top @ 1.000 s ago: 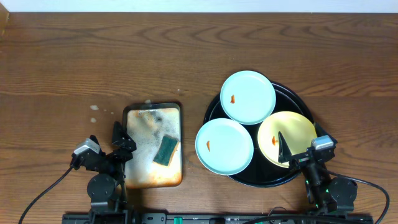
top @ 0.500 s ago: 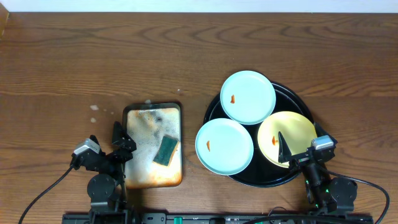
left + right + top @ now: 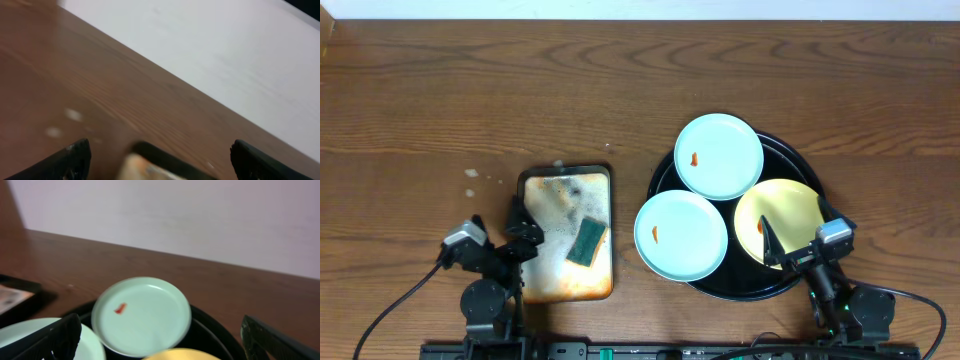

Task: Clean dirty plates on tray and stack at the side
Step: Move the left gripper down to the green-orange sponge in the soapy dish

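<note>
The black tray sits right of centre. It holds a light-blue plate at the far side, a pale yellow plate at the right, and a second light-blue plate overhanging its left rim. Each has an orange smear. My right gripper is open and empty at the tray's near edge, over the yellow plate. The right wrist view shows the far blue plate, the yellow plate's edge and the tray between the open fingers. My left gripper is open and empty.
A rusty, soapy metal pan with a green sponge lies left of the tray, by my left gripper. Its far corner shows blurred in the left wrist view between the fingers. White specks mark the wood.
Both grippers have shifted slightly: the left a little to the right, the right a little to the left. The plates, pan and sponge have not moved.
</note>
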Motion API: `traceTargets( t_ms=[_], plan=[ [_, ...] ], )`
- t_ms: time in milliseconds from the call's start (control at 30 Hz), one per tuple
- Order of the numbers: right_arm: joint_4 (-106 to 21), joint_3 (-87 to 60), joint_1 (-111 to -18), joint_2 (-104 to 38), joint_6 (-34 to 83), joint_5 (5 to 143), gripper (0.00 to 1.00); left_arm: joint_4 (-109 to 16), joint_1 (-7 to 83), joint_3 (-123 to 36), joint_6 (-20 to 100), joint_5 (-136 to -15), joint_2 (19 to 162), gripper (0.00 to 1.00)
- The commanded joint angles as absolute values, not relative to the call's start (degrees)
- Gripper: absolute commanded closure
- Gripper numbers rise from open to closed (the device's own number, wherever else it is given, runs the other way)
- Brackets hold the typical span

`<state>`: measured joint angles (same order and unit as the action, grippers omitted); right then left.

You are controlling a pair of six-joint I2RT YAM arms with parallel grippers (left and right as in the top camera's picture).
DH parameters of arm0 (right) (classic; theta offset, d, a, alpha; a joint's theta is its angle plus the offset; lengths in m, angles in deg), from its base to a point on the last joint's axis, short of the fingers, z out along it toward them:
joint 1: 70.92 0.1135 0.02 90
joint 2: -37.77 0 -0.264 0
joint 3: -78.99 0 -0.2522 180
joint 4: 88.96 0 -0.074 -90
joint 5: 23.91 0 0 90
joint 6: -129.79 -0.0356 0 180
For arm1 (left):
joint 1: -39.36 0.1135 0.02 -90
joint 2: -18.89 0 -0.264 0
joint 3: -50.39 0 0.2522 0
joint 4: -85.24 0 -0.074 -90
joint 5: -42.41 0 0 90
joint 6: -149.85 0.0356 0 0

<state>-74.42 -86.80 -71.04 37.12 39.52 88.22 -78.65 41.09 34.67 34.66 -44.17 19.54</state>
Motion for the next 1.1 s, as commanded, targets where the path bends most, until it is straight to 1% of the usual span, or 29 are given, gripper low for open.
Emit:
traceTargets(
  t_ms=[0, 67, 133, 233, 367, 500, 633, 833, 867, 933, 1000, 1067],
  plan=[
    [-75.6, -86.9, -70.5, 37.2, 37.9, 94.7, 0.01, -79.5, 41.3, 36.4, 34.4, -58.0, 19.6, 0.1],
    [-76.2, -86.9, -70.5, 37.2, 37.6, 96.5, 0.01, -79.9, 41.3, 36.4, 33.0, -59.7, 19.7, 0.1],
    [-77.4, -86.5, -70.5, 37.2, 34.0, 96.7, 0.01, -80.4, 41.3, 35.7, 32.0, -61.1, 19.9, 0.1],
    [-77.0, -83.9, -70.5, 36.9, 31.5, 96.7, 0.01, -80.3, 41.3, 33.0, 32.0, -61.8, 21.0, 0.1],
    [-74.0, -77.1, -70.5, 33.2, 32.2, 95.4, 0.01, -75.8, 41.3, 25.1, 35.6, -61.5, 26.0, 0.1],
    [-68.5, -67.3, -70.5, 22.3, 33.6, 94.9, 0.01, -64.1, 41.3, 12.4, 37.3, -60.4, 38.5, 0.1],
    [-60.9, -56.6, -70.5, 7.1, 33.6, 96.3, 0.01, -52.5, 41.3, -0.3, 41.1, -60.4, 53.3, 0.1],
    [-43.5, -36.7, -70.5, -17.2, 33.7, 94.8, 0.01, -36.5, 41.3, -17.1, 41.2, -63.5, 72.1, 0.1],
    [-40.4, -33.3, -70.5, -20.8, 33.7, 94.9, 0.01, -34.5, 41.3, -18.7, 41.2, -64.3, 74.1, 0.1],
    [-35.4, -27.5, -70.5, -26.9, 33.7, 94.8, 0.01, -31.2, 41.3, -20.7, 41.2, -70.2, 77.9, 0.1],
    [-34.4, -24.9, -70.5, -30.3, 33.6, 94.9, 0.01, -29.6, 41.3, -20.5, 41.2, -74.5, 80.1, 0.1],
    [-34.6, -23.3, -70.5, -33.6, 30.3, 98.2, 0.01, -28.0, 40.8, -20.1, 42.7, -75.1, 82.8, 0.1]
  ],
)
